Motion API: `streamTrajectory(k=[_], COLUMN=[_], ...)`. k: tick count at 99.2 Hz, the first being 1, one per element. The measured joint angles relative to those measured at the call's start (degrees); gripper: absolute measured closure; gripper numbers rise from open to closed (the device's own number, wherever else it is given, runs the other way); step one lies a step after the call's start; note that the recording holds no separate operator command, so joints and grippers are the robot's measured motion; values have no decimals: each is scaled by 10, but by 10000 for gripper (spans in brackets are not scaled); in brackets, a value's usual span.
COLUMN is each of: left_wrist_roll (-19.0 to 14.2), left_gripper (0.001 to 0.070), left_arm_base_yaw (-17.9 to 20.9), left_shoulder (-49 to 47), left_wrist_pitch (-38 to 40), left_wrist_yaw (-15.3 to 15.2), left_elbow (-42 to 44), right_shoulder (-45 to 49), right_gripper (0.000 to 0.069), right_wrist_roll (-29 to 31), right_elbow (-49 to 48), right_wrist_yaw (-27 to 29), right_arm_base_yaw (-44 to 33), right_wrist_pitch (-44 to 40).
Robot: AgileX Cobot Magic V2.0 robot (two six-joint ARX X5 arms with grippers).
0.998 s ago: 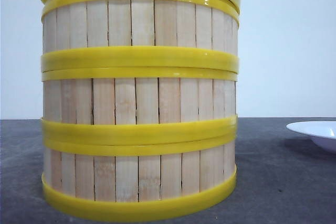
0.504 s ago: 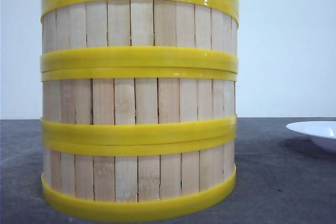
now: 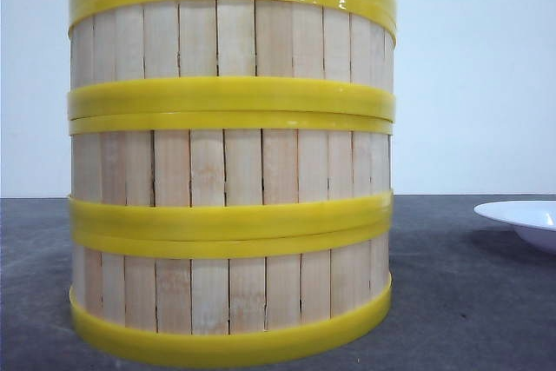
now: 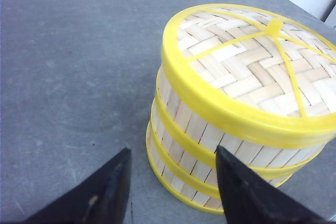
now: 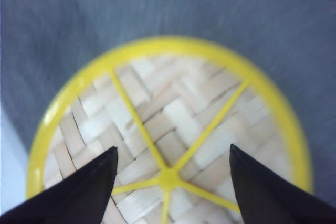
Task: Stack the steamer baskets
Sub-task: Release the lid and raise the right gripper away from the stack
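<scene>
The front view shows the three steamer baskets point(image 3: 230, 171) stacked in one tower on the gray counter point(image 3: 469, 301), with a white plate point(image 3: 521, 219) off to the tower's side, but only the wrist views show the woven lid point(image 4: 252, 66) with its yellow spokes on top. A second ago the lid sat tilted over the tower's top rim; now it lies flat and snug. The left pincer point(image 4: 170, 182) is wide and holds nothing, low beside the tower, and the right pincer point(image 5: 170, 179) is wide too, right above the lid's middle knob
</scene>
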Motion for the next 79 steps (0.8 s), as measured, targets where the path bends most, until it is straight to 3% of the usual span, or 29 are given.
streamTrajectory(k=[30,47,63,79], left_wrist_roll=[0,-1,-3,-3], left_gripper=[407,407,407,407], left_arm_base_yaw=[0,0,0,0], left_shoulder=[0,0,0,0], left_wrist_pitch=[0,17,33,38], left_wrist_yaw=[0,12,28,31], left_elbow=[0,0,0,-8], right_shoulder=[-162,-227,-311,-423], right_gripper=[273,273,273,273], right_wrist_roll=[-12,-14,-7,29], right_elbow=[52,40,-50,-219], right_wrist_yaw=[149,183,198,210], right_arm_base_yaw=[0,0,0,0], right_wrist_pitch=[-10,-51,-43,20])
